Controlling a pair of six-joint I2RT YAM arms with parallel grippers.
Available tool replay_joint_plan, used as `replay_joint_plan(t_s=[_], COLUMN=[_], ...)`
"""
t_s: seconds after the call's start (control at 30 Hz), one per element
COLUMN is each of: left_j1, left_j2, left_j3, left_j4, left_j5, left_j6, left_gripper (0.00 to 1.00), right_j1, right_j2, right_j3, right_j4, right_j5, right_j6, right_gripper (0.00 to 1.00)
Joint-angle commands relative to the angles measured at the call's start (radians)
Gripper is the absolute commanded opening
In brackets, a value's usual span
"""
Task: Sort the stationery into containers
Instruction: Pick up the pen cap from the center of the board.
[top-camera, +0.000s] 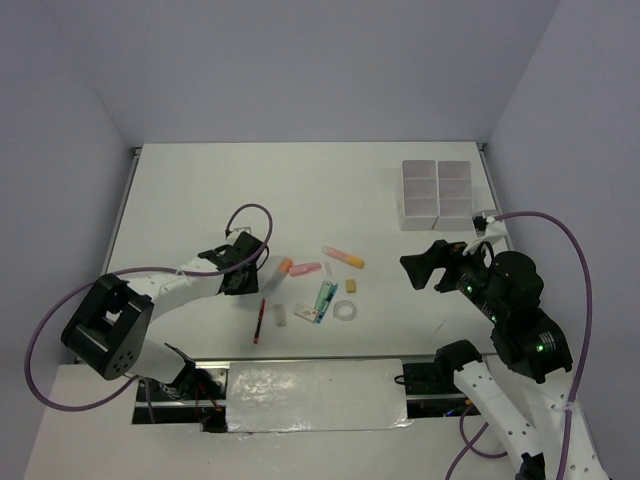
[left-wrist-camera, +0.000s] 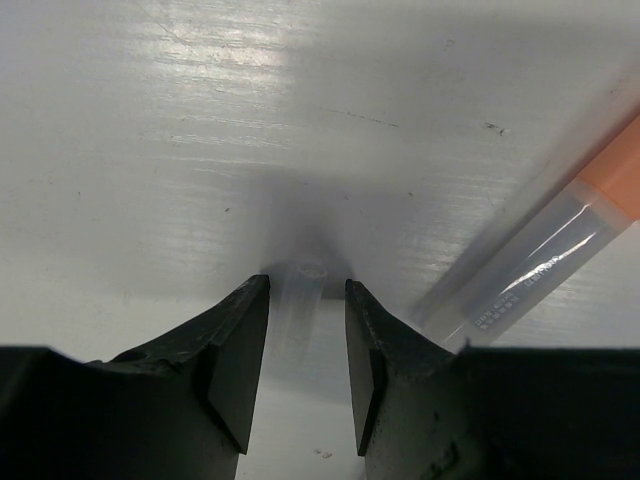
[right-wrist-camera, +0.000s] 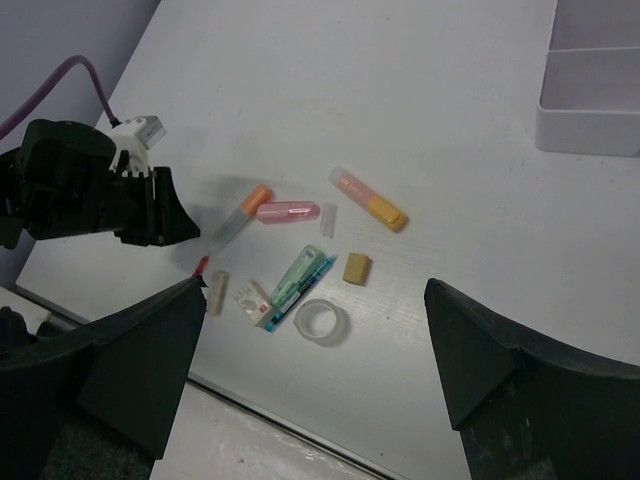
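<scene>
- The left gripper (left-wrist-camera: 307, 290) sits low over the table (top-camera: 200, 190), its jaws narrowly parted on either side of a small clear tube (left-wrist-camera: 303, 300). We see a sliver of gap on each side of the tube.
- Just to the right of that gripper in its wrist view lies the orange-capped marker (left-wrist-camera: 560, 250), slanted, with its clear barrel nearest the finger.
- The right gripper (top-camera: 428, 262) hangs above the table with its jaws spread wide and nothing between them. It is well apart from the left arm.
- Between the two arms we find the loose stationery. The pink marker (top-camera: 305, 268) lies just beside the orange cap, with the pink-yellow marker (top-camera: 343, 257) beyond it.
- Nearer the bases lie the green packet (top-camera: 326, 295), a yellow eraser (top-camera: 351, 285) and the clear tape ring (top-camera: 346, 311).
- The thin red pen (top-camera: 259, 320) and a white eraser (top-camera: 280, 315) lie at the left of the scatter.
- The joined white trays (top-camera: 437, 193) stand at the far right of the table, well apart from every item. No stationery shows in the compartments we can see.
</scene>
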Motion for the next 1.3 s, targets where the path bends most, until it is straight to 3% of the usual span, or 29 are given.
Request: replay_joint_plan(t_s=[0.0, 0.33, 0.5, 0.67, 0.77, 0.8, 0.93, 1.03, 1.1, 1.17, 1.2, 1.27], left_j1=[-0.008, -0.008, -0.008, -0.008, -0.008, -0.008, -0.009, -0.011, -0.012, -0.011, -0.009, -0.003], left_j2=[0.031, 0.027, 0.022, 0.008, 0.008, 0.008, -0.056, -0.205, -0.341, -0.464, -0.493, -0.553], left_j3=[-0.061, -0.104, -0.116, -0.124, -0.136, -0.138, -0.132, -0.096, -0.029, 0.034, 0.107, 0.224], left_j4=[-0.068, -0.046, -0.039, -0.045, -0.031, -0.026, -0.017, -0.066, -0.121, -0.228, -0.271, -0.4], left_j5=[0.068, 0.09, 0.103, 0.11, 0.122, 0.128, 0.159, 0.134, 0.096, 0.012, -0.023, -0.14], left_j6=[-0.015, -0.04, -0.049, -0.05, -0.047, -0.044, -0.049, -0.069, -0.083, -0.081, -0.08, -0.067], left_gripper=[0.48, 0.46, 0.33, 0.27, 0.12, 0.0, 0.0, 0.0, 0.0, 0.0, 0.0, 0.0], right_j1=[0.006, 0.006, 0.008, 0.008, 0.008, 0.006, 0.008, 0.029, 0.133, 0.251, 0.405, 0.559], right_j2=[0.006, 0.006, 0.0, -0.008, -0.01, -0.008, 0.013, 0.073, 0.14, 0.226, 0.265, 0.384], right_j3=[-0.002, -0.011, -0.013, -0.01, -0.021, -0.025, -0.062, -0.1, -0.097, -0.076, -0.061, -0.018], right_j4=[0.057, 0.068, 0.062, 0.059, 0.068, 0.076, 0.118, 0.174, 0.198, 0.217, 0.217, 0.23], right_j5=[-0.011, -0.016, -0.009, -0.009, -0.014, -0.026, -0.09, -0.135, -0.071, 0.102, 0.182, 0.42], right_j6=[0.003, 0.008, 0.008, 0.008, 0.011, 0.012, 0.031, 0.063, 0.089, 0.133, 0.155, 0.248], right_gripper=[0.98, 0.97, 0.97, 0.97, 0.98, 0.98, 0.96, 0.92, 0.92, 0.92, 0.92, 0.92])
